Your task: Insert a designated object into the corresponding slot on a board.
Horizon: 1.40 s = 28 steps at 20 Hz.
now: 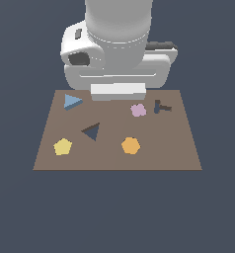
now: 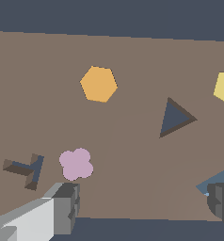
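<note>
The pincer (image 2: 144,207) hangs spread wide over the board (image 1: 159,158), pinching nothing. The blue triangle (image 1: 72,102) lies at the board's upper left in the exterior view, near the edge. The triangular slot (image 1: 92,131) sits left of centre, with bare board around it.

Around the work area you see only a flat, uniform dark slate-blue ground (image 1: 114,212), matte and without seams, texture or markings. It fills the exterior view on every side, with no separate wall or horizon. The light is even and soft; in the wrist view the same blue surface (image 2: 109,16) forms a plain band.
</note>
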Each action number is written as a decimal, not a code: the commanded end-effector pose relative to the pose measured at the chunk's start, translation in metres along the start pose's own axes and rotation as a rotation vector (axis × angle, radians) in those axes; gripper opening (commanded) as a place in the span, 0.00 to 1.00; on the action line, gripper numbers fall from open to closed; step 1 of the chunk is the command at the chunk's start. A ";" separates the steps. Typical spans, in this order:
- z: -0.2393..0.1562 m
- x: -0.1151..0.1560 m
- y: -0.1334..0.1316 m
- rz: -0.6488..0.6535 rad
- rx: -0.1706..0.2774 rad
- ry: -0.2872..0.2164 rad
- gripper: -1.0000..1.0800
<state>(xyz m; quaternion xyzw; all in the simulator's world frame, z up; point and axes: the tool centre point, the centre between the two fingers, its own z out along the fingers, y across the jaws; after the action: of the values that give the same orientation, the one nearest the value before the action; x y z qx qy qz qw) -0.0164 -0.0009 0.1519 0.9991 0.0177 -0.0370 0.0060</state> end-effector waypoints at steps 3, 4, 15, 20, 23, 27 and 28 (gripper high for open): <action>0.000 0.000 0.001 0.005 0.000 0.000 0.96; 0.001 0.000 0.002 0.010 0.000 0.001 0.96; 0.023 0.000 0.043 0.230 0.010 0.014 0.96; 0.043 -0.009 0.079 0.431 0.018 0.026 0.96; 0.059 -0.019 0.104 0.576 0.025 0.035 0.96; 0.076 -0.036 0.130 0.745 0.032 0.045 0.96; 0.080 -0.040 0.135 0.782 0.034 0.047 0.96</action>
<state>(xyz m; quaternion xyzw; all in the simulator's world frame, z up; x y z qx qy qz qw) -0.0511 -0.1294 0.0817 0.9416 -0.3364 -0.0118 0.0030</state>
